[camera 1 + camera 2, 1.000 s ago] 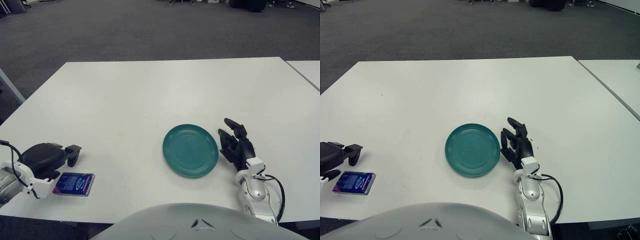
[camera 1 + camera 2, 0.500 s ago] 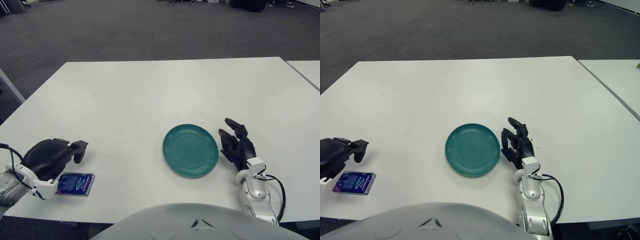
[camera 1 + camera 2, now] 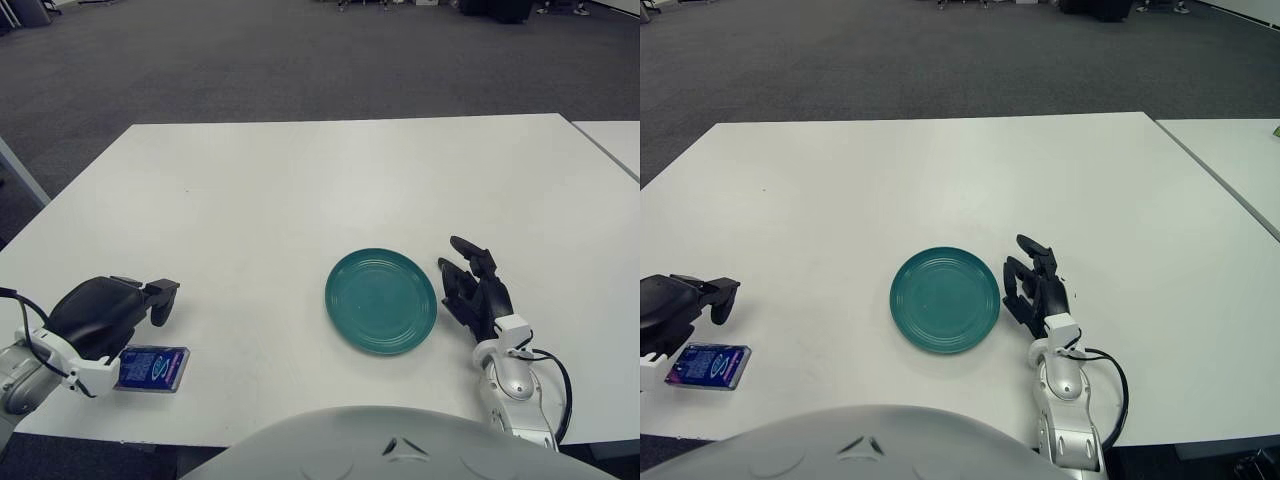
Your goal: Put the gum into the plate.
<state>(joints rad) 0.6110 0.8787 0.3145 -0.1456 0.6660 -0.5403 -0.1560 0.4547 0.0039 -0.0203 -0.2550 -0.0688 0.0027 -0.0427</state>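
The gum (image 3: 151, 368), a flat blue pack, lies on the white table (image 3: 300, 190) near the front left edge. My left hand (image 3: 120, 310) hovers just above and behind it, fingers spread, holding nothing. The teal plate (image 3: 381, 300) sits empty at the centre right of the table. My right hand (image 3: 477, 292) rests on the table just right of the plate, fingers loosely spread and empty.
A second white table (image 3: 612, 140) stands at the far right, with a narrow gap between. Grey carpet floor lies beyond the table. The robot's own body (image 3: 380, 445) fills the bottom edge of the view.
My left hand has lifted and moved slightly right and forward above the gum, with its fingers spreading. The gum, the plate and my right hand have not moved.
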